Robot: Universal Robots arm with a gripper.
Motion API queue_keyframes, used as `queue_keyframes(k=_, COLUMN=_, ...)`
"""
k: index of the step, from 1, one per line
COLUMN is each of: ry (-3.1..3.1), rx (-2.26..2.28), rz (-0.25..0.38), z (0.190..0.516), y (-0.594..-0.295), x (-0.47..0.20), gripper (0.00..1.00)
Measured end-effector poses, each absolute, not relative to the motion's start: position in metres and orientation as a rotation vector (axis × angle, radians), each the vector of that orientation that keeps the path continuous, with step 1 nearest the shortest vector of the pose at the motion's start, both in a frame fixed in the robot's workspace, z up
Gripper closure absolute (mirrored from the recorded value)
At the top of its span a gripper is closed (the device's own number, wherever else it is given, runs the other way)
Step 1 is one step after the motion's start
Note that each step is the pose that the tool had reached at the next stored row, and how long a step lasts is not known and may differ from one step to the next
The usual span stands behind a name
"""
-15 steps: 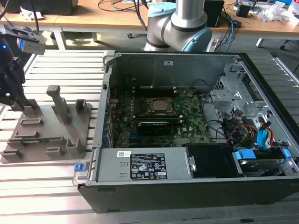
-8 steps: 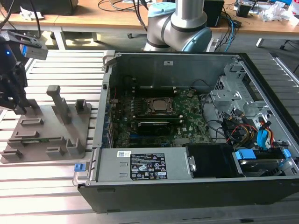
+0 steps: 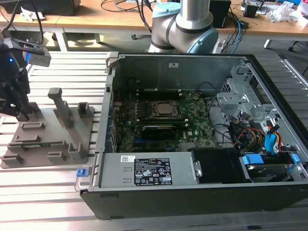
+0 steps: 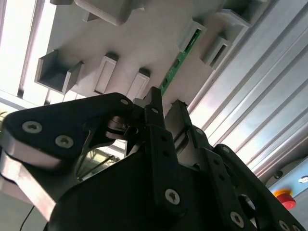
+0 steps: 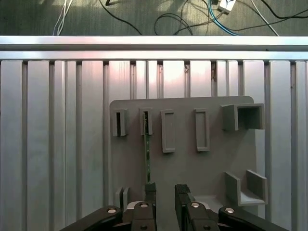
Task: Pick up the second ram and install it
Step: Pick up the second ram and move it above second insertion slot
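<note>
The long, thin green circuit-board stick, the second ram (image 5: 147,154), stands on its edge on the flat grey plastic fixture plate (image 5: 192,168). One end sits in a small grey slot block (image 5: 146,121). It has not been picked up yet.

The black robot gripper (image 5: 166,193) hangs just above the plate, near the other end of the stick. Its jaws are a little way apart, with a narrow gap and nothing in it.

To do this step well, I think the stick has to go in the gap, with one finger on each side. In the first wrist view the stick seems to line up with one finger (image 5: 150,191) and not with the gap, though the camera angle may fool me. So the gripper likely needs a small sideways nudge first. Then it should come straight down, squeeze gently on the flat faces, and lift straight up, so the thin board does not bend or catch.
</note>
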State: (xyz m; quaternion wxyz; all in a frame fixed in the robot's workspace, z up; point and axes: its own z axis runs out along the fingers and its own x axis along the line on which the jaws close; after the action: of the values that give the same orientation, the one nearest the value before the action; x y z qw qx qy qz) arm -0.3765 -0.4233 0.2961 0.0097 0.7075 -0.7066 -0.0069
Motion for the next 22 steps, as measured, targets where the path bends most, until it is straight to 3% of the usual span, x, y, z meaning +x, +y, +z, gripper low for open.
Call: queue_keyframes(k=22, ry=-2.206, rx=2.209, rz=-0.022, z=0.239, y=-0.432, x=-0.377, gripper=0.7)
